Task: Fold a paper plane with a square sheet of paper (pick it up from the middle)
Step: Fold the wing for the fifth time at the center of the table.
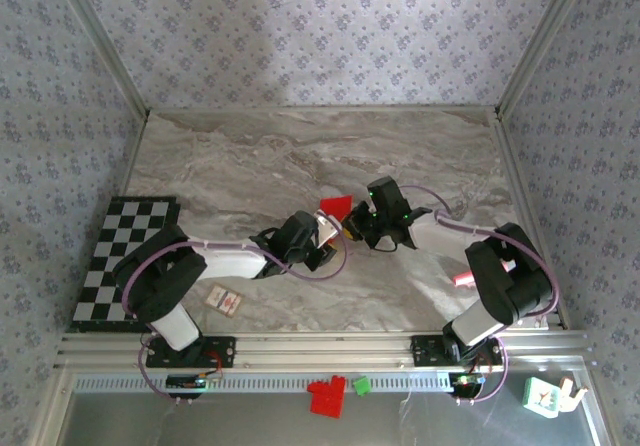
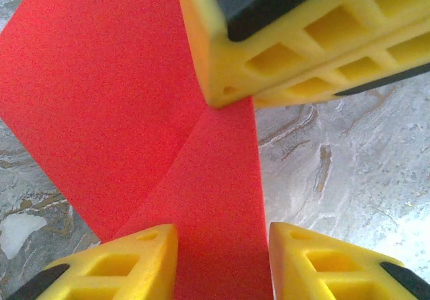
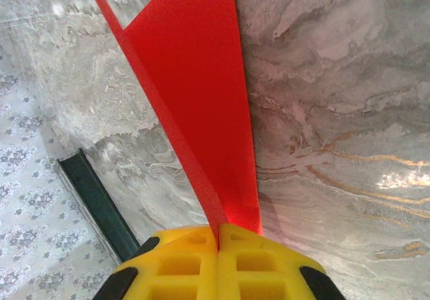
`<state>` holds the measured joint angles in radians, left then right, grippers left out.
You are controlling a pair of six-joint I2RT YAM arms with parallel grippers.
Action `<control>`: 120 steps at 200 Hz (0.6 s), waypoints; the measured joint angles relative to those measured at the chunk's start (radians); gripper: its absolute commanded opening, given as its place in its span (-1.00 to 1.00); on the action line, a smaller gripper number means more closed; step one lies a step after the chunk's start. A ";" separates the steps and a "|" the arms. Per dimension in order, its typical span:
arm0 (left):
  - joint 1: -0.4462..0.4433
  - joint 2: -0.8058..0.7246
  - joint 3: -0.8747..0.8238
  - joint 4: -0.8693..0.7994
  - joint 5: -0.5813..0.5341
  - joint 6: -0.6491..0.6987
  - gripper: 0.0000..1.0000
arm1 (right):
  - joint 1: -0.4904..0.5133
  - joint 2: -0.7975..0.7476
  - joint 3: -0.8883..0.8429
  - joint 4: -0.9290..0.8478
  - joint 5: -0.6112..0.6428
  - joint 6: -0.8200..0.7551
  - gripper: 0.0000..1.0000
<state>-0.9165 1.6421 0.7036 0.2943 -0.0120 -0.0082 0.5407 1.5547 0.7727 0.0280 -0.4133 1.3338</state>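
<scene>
Right wrist view: one creased red sheet [image 3: 195,78] pinched in right hand [image 3: 218,229]; left hand [image 2: 220,241] straddles it, parted.

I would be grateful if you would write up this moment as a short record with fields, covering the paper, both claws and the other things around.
paper: red paper, creased into angular flaps, mid-table
right arm: right claw shut on the paper's narrow end
left arm: left claw open, one finger on each side of the paper
surface: marble table
left side: checkered mat; white card beside it
near ledge: red block and green block
</scene>
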 measured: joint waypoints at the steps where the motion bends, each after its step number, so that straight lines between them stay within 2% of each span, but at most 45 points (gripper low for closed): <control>1: 0.000 0.000 0.000 0.000 0.000 0.000 -0.25 | 0.000 0.000 0.000 0.000 0.000 0.000 -0.90; 82: 0.000 0.010 -0.007 0.017 0.004 0.016 -0.44 | -0.004 0.003 0.005 -0.026 -0.014 0.013 -0.80; 99: 0.000 0.010 -0.007 0.018 0.004 0.016 -0.49 | -0.005 0.003 0.005 -0.031 -0.015 0.013 -0.69; 120: 0.000 0.010 -0.007 0.018 0.004 0.018 -0.54 | -0.005 0.004 0.005 -0.040 -0.019 0.017 -0.46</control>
<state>-0.9165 1.6516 0.6964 0.3119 -0.0082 0.0093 0.5362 1.5589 0.7776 -0.0120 -0.4324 1.3510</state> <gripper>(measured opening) 0.244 0.211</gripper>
